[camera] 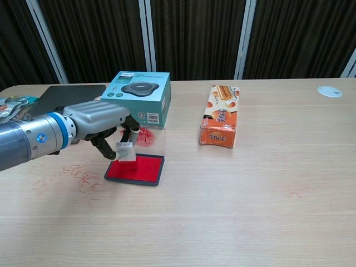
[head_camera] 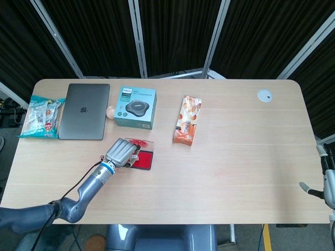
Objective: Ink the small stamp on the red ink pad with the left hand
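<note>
The red ink pad [camera: 137, 169] [head_camera: 143, 159] lies open in its black tray, its clear lid [camera: 150, 137] standing up behind with red smears. My left hand [camera: 103, 123] [head_camera: 122, 152] is over the pad's left part and pinches the small white stamp [camera: 124, 151], which sits low over the red surface; I cannot tell whether it touches. In the head view the hand hides the stamp. My right hand [head_camera: 327, 178] hangs off the table's right edge with its fingers apart and nothing in it.
A teal product box [camera: 138, 95] stands just behind the pad, a grey laptop [head_camera: 84, 110] and a snack bag [head_camera: 38, 116] to the left, an orange snack pack [camera: 222, 122] to the right. Red stamp marks [camera: 78, 178] dot the table left of the pad.
</note>
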You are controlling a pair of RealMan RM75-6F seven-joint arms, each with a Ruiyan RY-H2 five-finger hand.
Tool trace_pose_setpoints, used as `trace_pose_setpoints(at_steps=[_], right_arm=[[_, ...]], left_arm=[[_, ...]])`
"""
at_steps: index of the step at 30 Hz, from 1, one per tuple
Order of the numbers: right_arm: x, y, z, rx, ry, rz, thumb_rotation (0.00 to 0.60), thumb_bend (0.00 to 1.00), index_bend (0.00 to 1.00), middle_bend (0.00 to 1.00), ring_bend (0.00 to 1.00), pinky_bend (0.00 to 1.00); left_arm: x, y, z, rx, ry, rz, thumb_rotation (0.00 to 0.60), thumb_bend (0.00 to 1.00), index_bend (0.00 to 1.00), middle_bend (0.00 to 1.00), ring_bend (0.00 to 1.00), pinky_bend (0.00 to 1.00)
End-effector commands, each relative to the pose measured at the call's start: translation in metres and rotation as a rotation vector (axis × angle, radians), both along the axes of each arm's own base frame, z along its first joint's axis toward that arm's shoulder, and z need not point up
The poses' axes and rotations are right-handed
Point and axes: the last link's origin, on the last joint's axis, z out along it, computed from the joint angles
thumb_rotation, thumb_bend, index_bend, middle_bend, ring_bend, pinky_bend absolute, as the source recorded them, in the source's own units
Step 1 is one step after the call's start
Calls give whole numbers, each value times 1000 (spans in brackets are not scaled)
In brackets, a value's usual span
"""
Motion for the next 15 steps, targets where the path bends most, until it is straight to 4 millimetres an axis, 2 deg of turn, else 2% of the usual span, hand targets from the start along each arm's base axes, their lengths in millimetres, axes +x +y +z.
trace_pose_setpoints(at_steps=[1, 6, 15], right_arm=[[-1, -1, 0, 0, -2, -3, 600, 0, 0, 0, 0, 0], [-1, -2, 0, 0, -2, -4, 600, 0, 0, 0, 0, 0], [-3, -2, 0, 4, 1, -12, 600, 0, 0, 0, 0, 0]], left_arm=[[4, 3, -5, 2, 8, -3, 600, 460, 595, 565, 836, 927], [5, 4, -11, -7, 14, 0, 600, 461, 598, 568, 836, 928], [-4, 4, -21, -26, 14, 43, 600, 464, 604, 573, 836, 927]])
